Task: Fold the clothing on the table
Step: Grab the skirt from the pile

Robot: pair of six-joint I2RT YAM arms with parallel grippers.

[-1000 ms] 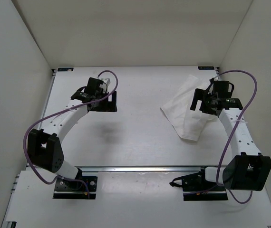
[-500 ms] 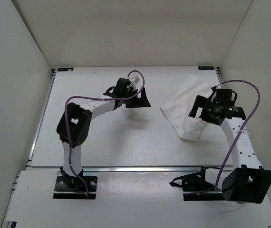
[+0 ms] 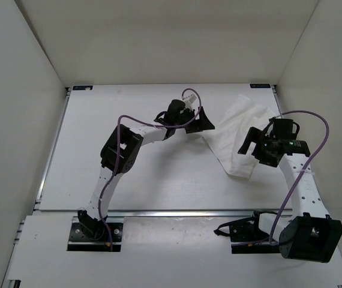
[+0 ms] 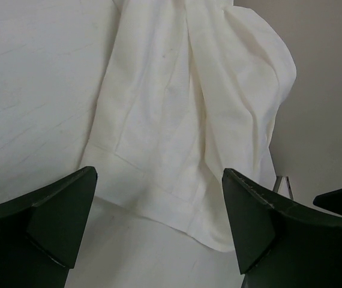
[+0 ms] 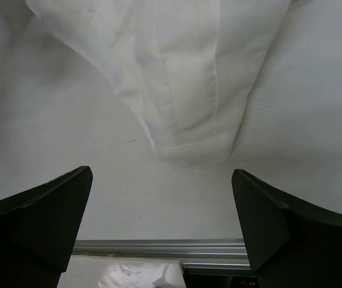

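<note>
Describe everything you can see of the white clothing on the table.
The clothing is one plain white garment of thin, wrinkly fabric. It lies loosely bunched on the right half of the table, running from near the far right corner toward the near side. Long creases and overlapping layers run along it, and a stitched hem shows at its near end. The open left hand is at its left edge and the open right hand is over its right side; neither grips it.

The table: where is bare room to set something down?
Bare: the table left of the left arm, and the near middle between that arm, the clothing and the rail. Crowded: far right, where left gripper and right gripper hang by the clothing.
</note>
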